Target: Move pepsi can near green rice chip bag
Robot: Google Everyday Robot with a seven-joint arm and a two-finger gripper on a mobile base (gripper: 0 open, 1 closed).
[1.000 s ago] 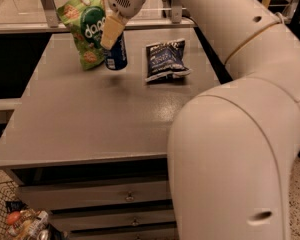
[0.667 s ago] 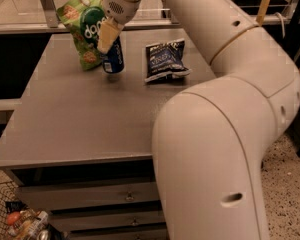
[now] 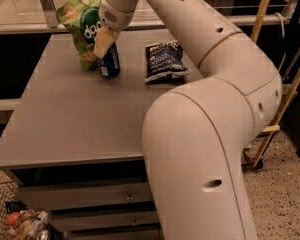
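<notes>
The pepsi can is dark blue and stands upright at the far left of the grey table. It is right beside the green rice chip bag, touching or almost touching the bag's lower right edge. My gripper reaches down from the long white arm and is shut on the can's upper part. One tan finger shows across the can's top left; the other finger is hidden behind the can. The can's base looks level with the tabletop.
A flat dark blue snack bag lies on the table to the right of the can. My white arm fills the right foreground. A glass rail runs behind the table. A wire basket with items sits at the lower left, beside the table's drawers.
The gripper has carried the can a little left and down, closer to the green bag and onto the tabletop. The arm's elbow has swung further into the foreground.
</notes>
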